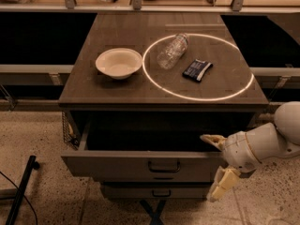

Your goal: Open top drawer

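The top drawer [117,165] is a wide grey-beige front with a dark bail handle [164,166] at its centre. It stands pulled out from the cabinet, its inside dark. My gripper [214,165] is at the drawer's right end, to the right of the handle and not touching it. Its two cream fingers are spread apart, one [212,139] above the drawer's front edge and one [222,184] below it. It holds nothing.
On the cabinet top [117,90] lie a white bowl [119,63], a clear plastic bottle [172,50] and a dark snack packet [197,70], the last two inside a bright ring of light. A lower drawer [159,191] sits shut beneath. A dark pole [21,191] leans at the left floor.
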Robot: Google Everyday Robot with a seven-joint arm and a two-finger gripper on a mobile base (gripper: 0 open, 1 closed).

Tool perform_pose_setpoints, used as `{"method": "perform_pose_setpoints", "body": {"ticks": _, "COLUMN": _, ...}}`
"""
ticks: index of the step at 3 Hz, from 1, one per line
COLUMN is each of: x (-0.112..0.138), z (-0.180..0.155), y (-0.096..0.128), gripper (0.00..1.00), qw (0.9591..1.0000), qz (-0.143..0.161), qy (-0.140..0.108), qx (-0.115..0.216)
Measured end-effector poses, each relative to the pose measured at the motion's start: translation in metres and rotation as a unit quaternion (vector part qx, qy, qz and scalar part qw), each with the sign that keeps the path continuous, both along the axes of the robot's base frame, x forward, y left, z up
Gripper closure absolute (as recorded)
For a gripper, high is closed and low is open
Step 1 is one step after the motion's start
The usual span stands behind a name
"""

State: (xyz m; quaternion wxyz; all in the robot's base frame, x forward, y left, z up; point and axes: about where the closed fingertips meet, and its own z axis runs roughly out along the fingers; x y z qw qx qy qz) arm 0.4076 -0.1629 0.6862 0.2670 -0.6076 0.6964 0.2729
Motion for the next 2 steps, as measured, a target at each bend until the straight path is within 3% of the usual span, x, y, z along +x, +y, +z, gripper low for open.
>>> {"method": "perform_pose_setpoints", "body": {"ticks": 2, "x": -0.0148, "z": -0.0068, "y": -0.0132, "gripper": 0.0, "qw": 0.9994, "qz": 0.017, "qy": 0.021, "qx": -0.021}}
